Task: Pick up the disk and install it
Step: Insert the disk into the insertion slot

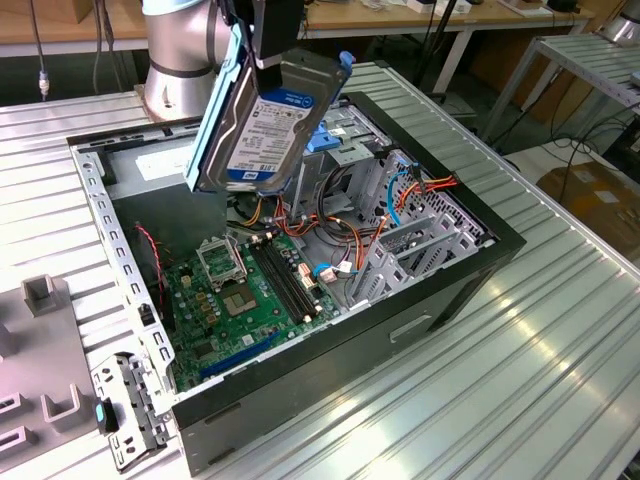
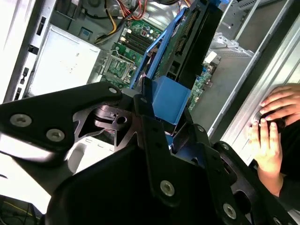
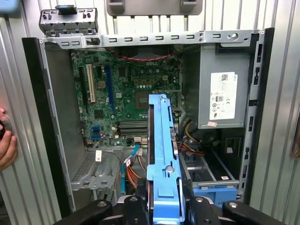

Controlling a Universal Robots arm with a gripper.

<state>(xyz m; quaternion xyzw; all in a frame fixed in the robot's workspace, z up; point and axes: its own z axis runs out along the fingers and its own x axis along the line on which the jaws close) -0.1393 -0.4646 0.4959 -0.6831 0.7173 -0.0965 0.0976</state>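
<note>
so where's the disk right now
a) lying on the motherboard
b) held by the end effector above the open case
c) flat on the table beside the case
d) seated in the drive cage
b: the end effector grips the disk by its blue rails, and the disk hangs tilted in the air over the open case, clear of the motherboard.

A robotics lab or workshop is indicated. An arm's base (image 1: 180,55) is seated on a ribbed metal table (image 1: 560,330), on which an opened PC case (image 1: 430,305) is laid with its motherboard (image 1: 250,295) exposed. Grey fixtures (image 1: 45,295) are set beside it. Workbenches (image 1: 400,18), hanging cables (image 1: 438,45) and a cardboard box (image 1: 595,195) are seen behind.
</note>
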